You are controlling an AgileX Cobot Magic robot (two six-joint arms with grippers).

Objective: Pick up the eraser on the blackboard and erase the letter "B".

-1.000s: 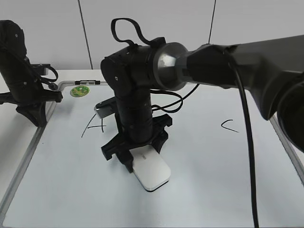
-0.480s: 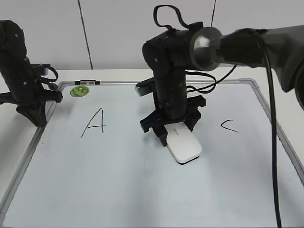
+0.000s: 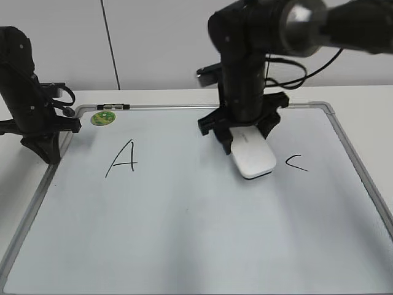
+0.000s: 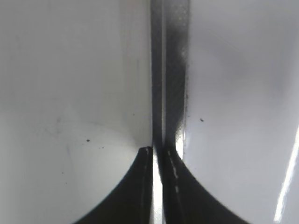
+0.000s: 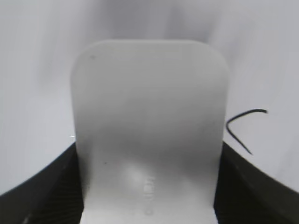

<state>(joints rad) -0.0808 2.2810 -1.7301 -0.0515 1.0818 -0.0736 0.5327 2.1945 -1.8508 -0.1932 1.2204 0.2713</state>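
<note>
The right end effector (image 3: 244, 140) grips a smooth white rounded eraser (image 3: 253, 156) on the blackboard (image 3: 184, 233). Faint grey lettering marks it. The left end effector (image 4: 158, 154) is pinched closed.

Exterior camera: slanted down from front over white grey-framed whiteboard (image 3: 184, 233). Right wrist camera: close behind its fingertips, sharing smooth white rounded eraser block (image 5: 149, 135) (image 3: 253, 157). Left wrist camera: tight past fingertips onto board's grey frame (image 4: 163, 70).

White eraser (image 3: 253, 156) with grey lettering; white blackboard (image 3: 184, 246), grey frame, black letters; green round magnet (image 3: 102, 118); black end effector (image 3: 245, 132)
</note>
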